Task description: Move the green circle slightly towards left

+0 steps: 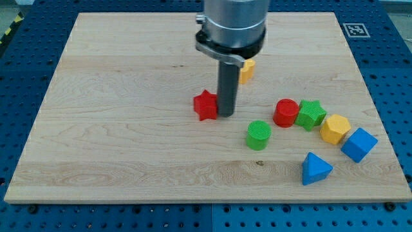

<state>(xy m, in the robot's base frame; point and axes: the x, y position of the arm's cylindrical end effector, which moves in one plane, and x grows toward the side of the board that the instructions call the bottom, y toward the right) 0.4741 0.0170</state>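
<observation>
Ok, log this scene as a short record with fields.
target: green circle, below and right of my tip
tip: my tip, beside the red star, on its right
cluster: red circle, green star, yellow hexagon, blue cube
alone: blue triangle
behind rod: yellow block

Wooden board (129, 96) on blue pegboard table (19, 77).

Red star (205, 105) near board centre. Yellow block (247, 70) toward the view's top, partly hidden, shape unclear.

Curved row at the view's right: red cylinder (286, 113) touching green star (311, 114), then yellow hexagon (335, 128), then blue cube (358, 144).

Blue triangle (315, 169) near the bottom edge.

Fiducial marker (354, 29) on board's top right corner.
</observation>
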